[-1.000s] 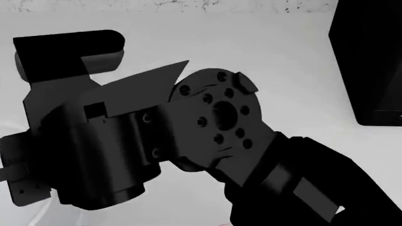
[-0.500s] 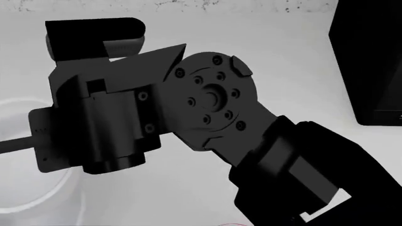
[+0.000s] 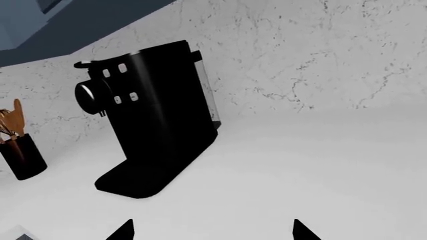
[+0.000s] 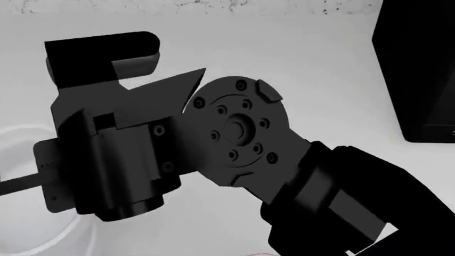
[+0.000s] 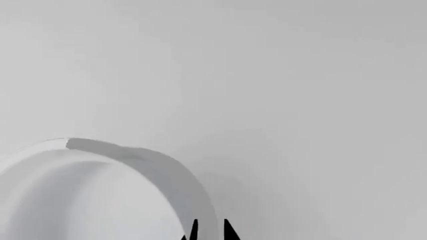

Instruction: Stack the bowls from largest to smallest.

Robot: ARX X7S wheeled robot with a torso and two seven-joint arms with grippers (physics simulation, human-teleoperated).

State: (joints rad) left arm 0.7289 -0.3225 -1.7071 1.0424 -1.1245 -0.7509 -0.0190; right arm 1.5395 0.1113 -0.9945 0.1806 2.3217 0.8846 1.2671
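My right gripper (image 5: 210, 231) is shut on the rim of a white bowl (image 5: 100, 200); the wall sits between its two dark fingertips. In the head view my right arm (image 4: 235, 133) fills the middle, and the same white bowl (image 4: 67, 229) shows faintly at the left edge, partly behind the wrist. I cannot tell which white bowl it is. A thin red arc (image 4: 259, 254) shows at the bottom edge; the other bowls are hidden. My left gripper (image 3: 213, 232) is open above bare counter with nothing between its fingertips.
A black appliance (image 4: 419, 69) stands at the right of the head view. The left wrist view shows a black coffee machine (image 3: 157, 120) against the marbled wall and a dark utensil holder (image 3: 23, 157). The white counter (image 4: 320, 64) stretches behind the arm.
The right arm rose and shifted right, then sank slightly over the last half second. The white bowl at the left moved along with it.
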